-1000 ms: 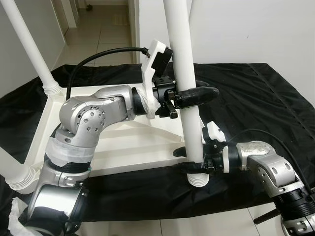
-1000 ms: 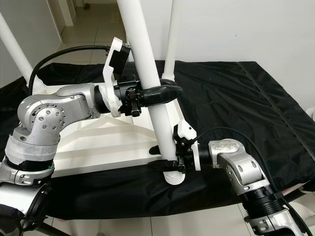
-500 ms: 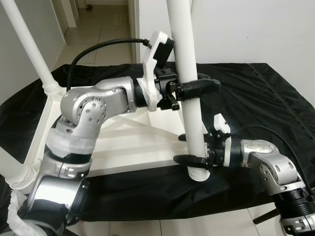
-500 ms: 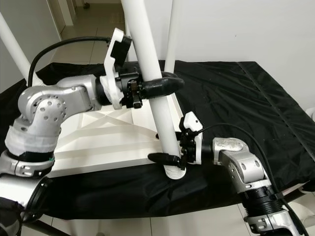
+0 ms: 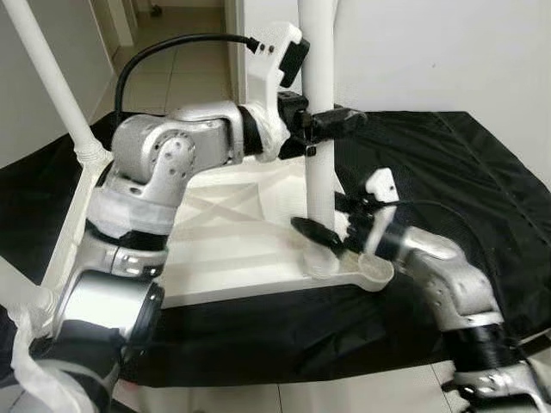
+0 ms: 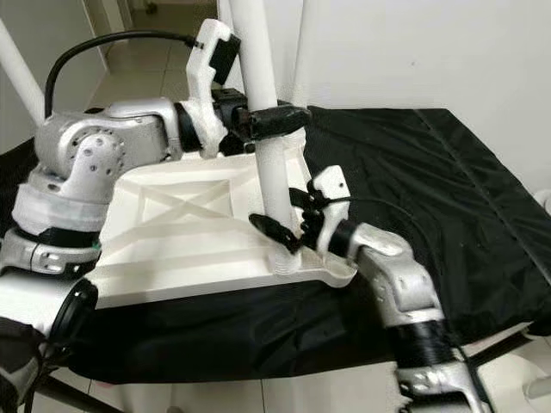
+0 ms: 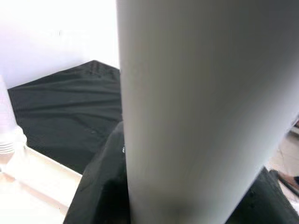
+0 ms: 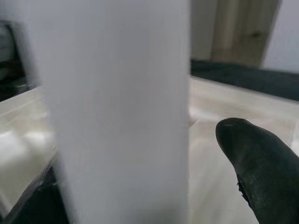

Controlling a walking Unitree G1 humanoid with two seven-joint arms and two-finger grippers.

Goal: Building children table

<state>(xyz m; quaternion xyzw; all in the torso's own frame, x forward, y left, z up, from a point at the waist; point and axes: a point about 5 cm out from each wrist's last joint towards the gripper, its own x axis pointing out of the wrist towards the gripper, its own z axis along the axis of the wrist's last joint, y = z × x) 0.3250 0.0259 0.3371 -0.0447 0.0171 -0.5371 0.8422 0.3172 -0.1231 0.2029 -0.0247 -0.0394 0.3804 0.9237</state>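
Black-draped desk [image 5: 482, 163] carries our upturned white tabletop [image 5: 215, 249]. The leg [image 5: 320, 185], off the corner a second ago, now moves upright over the tabletop beside its socket: not seated yet. Left tool [image 5: 331, 122] clamps it high, right tool [image 5: 331, 225] is open around it low down.

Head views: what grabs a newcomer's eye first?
The white table leg, held upright at the near corner of the upturned white tabletop on the black cloth. The left tool clasps it high up; the right tool brackets it just above the base.
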